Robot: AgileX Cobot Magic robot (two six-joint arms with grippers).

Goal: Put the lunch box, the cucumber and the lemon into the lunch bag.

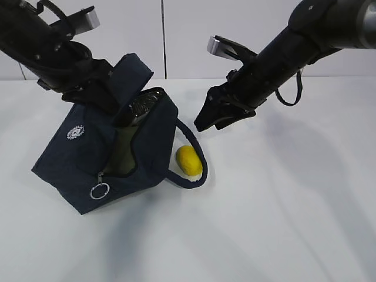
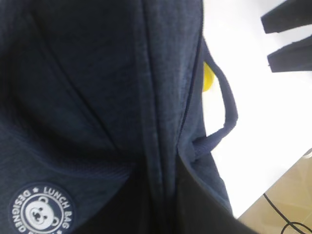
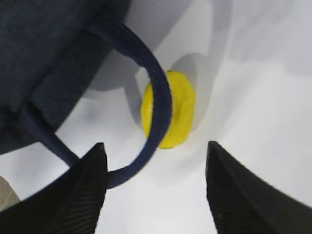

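Small bright yellow oval lemon (image 1: 189,160) lying on the white worktop (image 1: 282,223), at 3 o'clock of the dark navy fabric lunch bag (image 1: 88,158), under its loop handle (image 3: 158,105). Looks firm, light, rolly, so best pinched across the middle. Right jaws spread above; left jaws pressed together on bag fabric, probably.

One navy lunch bag (image 1: 88,158) is sitting on one white table (image 1: 282,223), with one yellow lemon (image 1: 189,161) lying beside it. Two black robot arms are reaching in, one left gripper (image 1: 97,97), one right gripper (image 1: 214,120).
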